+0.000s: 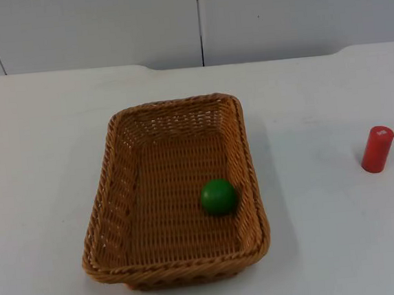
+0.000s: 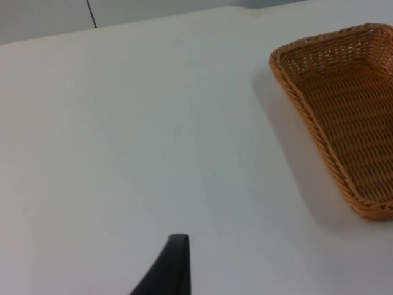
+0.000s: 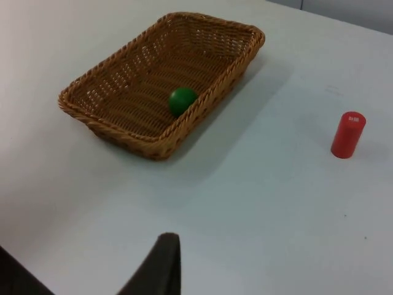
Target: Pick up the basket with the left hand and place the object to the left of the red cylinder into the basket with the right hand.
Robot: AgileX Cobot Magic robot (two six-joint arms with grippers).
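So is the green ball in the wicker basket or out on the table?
In. The green ball rests on the floor of the brown wicker basket, near its right wall, seen in both top and right wrist views.

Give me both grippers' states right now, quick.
Left gripper: cannot be told; it holds nothing and is off to the side of the wicker basket.
Right gripper: open; it holds nothing and is above the table, back from the basket.
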